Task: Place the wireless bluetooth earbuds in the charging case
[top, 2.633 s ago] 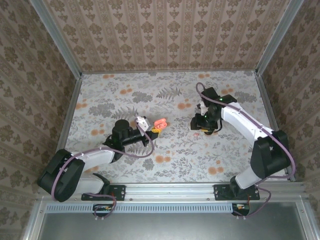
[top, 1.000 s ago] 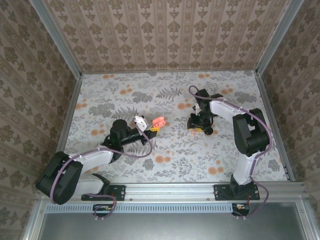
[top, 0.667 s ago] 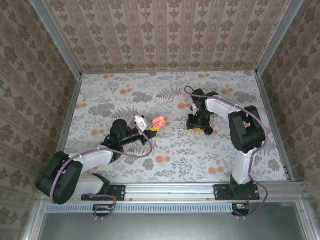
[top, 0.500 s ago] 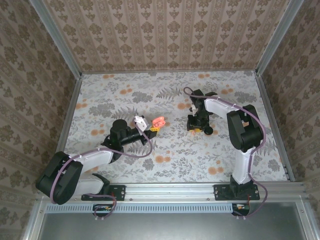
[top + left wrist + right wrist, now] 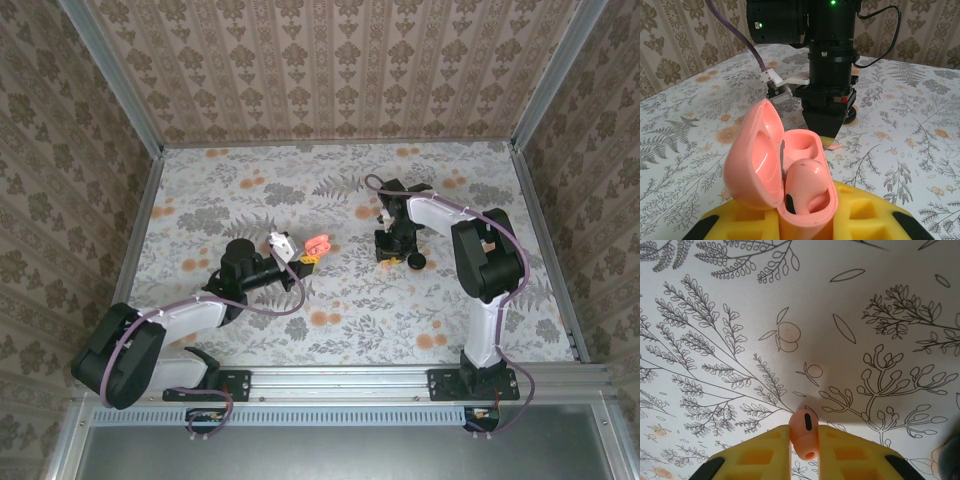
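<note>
The right gripper [image 5: 804,440], closed on a tiny pink earbud [image 5: 805,422] down at the table [image 5: 715,315], works well apart from the open case [image 5: 760,160] clamped in the left gripper [image 5: 805,225]; light, hard and slick, the earbud likely needs a gentle pinch across its sides.

Right claw [image 5: 804,444] shifted left, now closed on pink earbud [image 5: 803,426]
</note>
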Action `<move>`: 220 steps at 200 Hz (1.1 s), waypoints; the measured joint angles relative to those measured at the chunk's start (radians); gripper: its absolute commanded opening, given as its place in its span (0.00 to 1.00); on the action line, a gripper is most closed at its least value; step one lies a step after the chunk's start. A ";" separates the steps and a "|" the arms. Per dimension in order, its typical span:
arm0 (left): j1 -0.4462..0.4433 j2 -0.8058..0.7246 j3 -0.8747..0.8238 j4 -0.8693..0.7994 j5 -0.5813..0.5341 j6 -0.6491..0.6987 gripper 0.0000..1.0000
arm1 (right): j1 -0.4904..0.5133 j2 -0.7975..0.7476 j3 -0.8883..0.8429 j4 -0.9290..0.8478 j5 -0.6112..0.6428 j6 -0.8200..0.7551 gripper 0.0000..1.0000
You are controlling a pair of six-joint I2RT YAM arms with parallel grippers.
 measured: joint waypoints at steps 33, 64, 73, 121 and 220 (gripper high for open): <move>0.001 0.000 0.000 -0.008 0.000 0.000 0.15 | 0.001 -0.001 0.000 0.000 0.000 0.000 0.13; 0.001 0.000 0.000 -0.010 0.000 0.000 0.15 | 0.002 -0.003 0.000 0.002 0.000 0.000 0.12; 0.001 0.000 0.000 -0.010 0.000 0.000 0.15 | 0.003 -0.005 0.000 0.002 0.000 0.001 0.12; 0.000 0.034 0.000 -0.012 0.000 0.000 0.14 | 0.010 -0.055 -0.047 0.051 0.003 0.008 0.10; -0.001 0.113 0.002 0.028 -0.007 -0.023 0.14 | 0.013 -0.183 -0.173 0.199 0.003 0.061 0.07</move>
